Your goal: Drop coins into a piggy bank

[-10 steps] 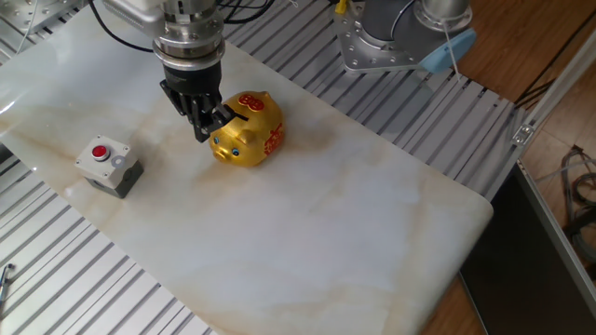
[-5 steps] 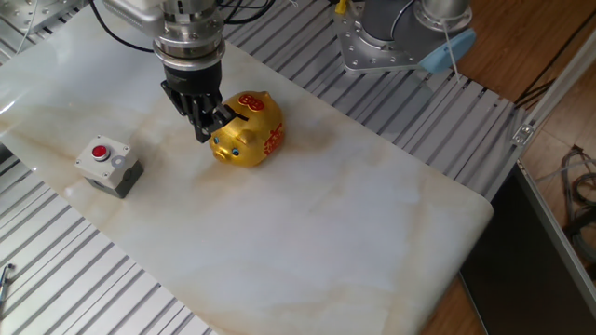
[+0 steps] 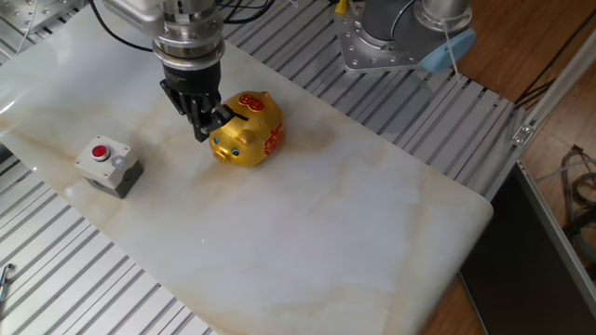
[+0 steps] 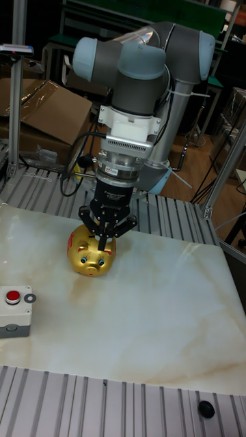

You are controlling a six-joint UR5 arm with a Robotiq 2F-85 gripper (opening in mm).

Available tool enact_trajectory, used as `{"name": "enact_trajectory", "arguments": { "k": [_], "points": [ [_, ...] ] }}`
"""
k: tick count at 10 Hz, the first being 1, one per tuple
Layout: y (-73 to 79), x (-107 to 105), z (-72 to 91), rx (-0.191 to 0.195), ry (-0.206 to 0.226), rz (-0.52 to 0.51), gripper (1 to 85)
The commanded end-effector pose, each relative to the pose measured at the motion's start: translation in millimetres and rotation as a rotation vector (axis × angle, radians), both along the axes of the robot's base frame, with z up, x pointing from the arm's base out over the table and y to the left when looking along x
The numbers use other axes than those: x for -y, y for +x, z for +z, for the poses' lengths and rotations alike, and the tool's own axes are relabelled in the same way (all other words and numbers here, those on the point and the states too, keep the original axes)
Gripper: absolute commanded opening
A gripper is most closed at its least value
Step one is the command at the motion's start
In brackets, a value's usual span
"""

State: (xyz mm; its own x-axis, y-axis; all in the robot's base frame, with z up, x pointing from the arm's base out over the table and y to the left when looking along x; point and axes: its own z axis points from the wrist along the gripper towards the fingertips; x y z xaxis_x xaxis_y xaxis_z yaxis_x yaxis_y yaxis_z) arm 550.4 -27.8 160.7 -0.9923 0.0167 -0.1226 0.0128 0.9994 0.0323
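Note:
The gold piggy bank [image 3: 253, 141] with red patterns stands on the marble slab [image 3: 354, 223], its snout toward the front left. My gripper [image 3: 208, 127] hangs straight down over the pig's head end, fingertips just above or touching its top near the slot. In the tall fixed view the gripper [image 4: 102, 247] has its dark fingers drawn together to a point over the piggy bank [image 4: 87, 256]. No coins show between the fingertips; one pinched there would be hidden.
A grey box with a red button [image 3: 110, 164] sits to the pig's left near the slab's edge; in the tall view a small round ring lies on the box [image 4: 14, 311]. The arm's base [image 3: 391, 37] stands behind. Ribbed metal rails surround the slab.

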Motion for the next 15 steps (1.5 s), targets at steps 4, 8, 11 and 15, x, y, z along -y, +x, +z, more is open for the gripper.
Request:
{"name": "enact_trajectory", "arguments": {
  "k": [4,8,11,15],
  "points": [
    [-3.8,-6,1.1,-0.016,0.031,-0.043,1.0],
    [15.6,9,-13.0,-0.024,0.014,0.011,1.0],
    [45.4,32,-35.7,-0.012,-0.012,0.048,1.0],
    [71.7,55,-55.2,0.014,-0.019,0.084,1.0]
  ]
}}
